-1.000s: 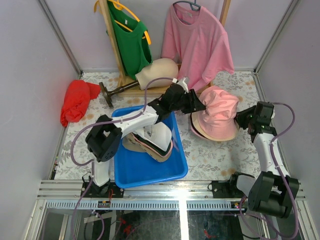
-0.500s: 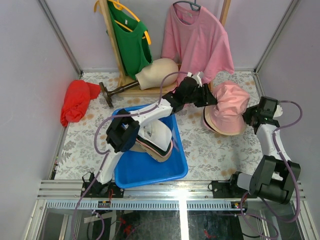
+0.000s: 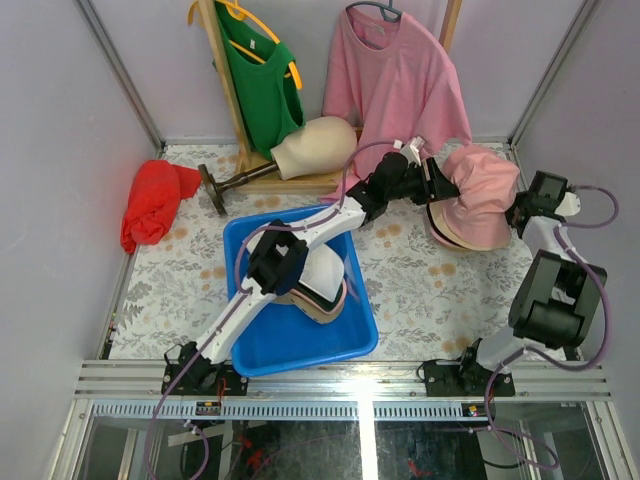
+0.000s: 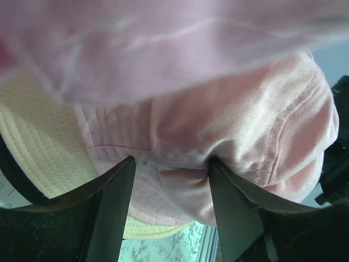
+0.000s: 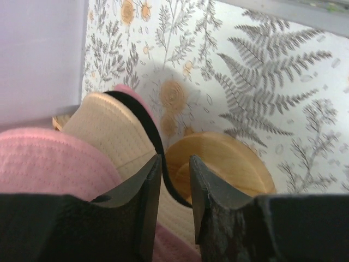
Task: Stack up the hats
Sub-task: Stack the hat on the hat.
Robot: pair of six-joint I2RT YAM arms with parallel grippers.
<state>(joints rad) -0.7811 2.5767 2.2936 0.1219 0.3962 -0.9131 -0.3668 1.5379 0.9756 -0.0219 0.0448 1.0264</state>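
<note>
One pink fabric bucket hat (image 3: 482, 185), at the counter's (image 3: 420, 290) far right corner, is between the open left fingers (image 4: 112, 210); the right fingers have a hat brim between them.

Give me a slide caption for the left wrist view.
Left end effector stands open at the pink hat, which sits on a cream mesh hat.

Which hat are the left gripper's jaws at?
The pink bucket hat at the far right; the left gripper is open at its fabric. The white cap and the others lie in the blue bin, ungripped.
</note>
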